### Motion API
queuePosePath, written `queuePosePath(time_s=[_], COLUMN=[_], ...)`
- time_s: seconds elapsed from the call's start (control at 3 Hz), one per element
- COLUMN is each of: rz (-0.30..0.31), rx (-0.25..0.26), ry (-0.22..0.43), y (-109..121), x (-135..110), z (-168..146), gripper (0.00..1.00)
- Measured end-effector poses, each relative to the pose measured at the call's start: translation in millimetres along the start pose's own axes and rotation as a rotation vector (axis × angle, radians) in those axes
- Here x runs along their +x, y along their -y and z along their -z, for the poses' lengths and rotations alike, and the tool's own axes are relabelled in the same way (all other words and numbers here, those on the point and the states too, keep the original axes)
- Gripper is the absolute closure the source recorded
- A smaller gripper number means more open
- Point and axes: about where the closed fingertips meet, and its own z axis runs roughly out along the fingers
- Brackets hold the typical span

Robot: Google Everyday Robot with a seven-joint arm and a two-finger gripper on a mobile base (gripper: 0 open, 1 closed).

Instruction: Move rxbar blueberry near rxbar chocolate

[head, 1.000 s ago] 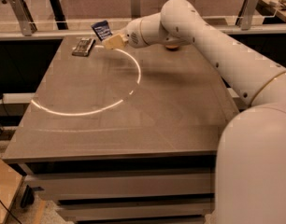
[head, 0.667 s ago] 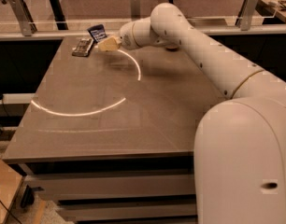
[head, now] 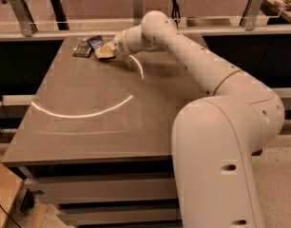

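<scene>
navy rxbar blueberry (head: 94,42) beside dark rxbar chocolate (head: 82,48), hand (head: 104,52) adjacent

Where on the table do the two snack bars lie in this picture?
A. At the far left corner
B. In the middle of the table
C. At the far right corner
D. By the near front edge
A: the rxbar blueberry and the rxbar chocolate lie side by side at the far left corner of the table, with the gripper just to the right of the blue bar.
</scene>
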Motion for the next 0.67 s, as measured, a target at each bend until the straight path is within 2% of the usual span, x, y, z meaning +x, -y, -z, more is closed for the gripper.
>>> queuePosePath(time_s=[0.33, 0.67], rz=[-0.014, -0.012], rx=[0.009, 0.051], ry=[-0.009, 0.040], y=[3, 5], x=[4, -7], z=[-8, 5], gripper=[0.13, 0.00])
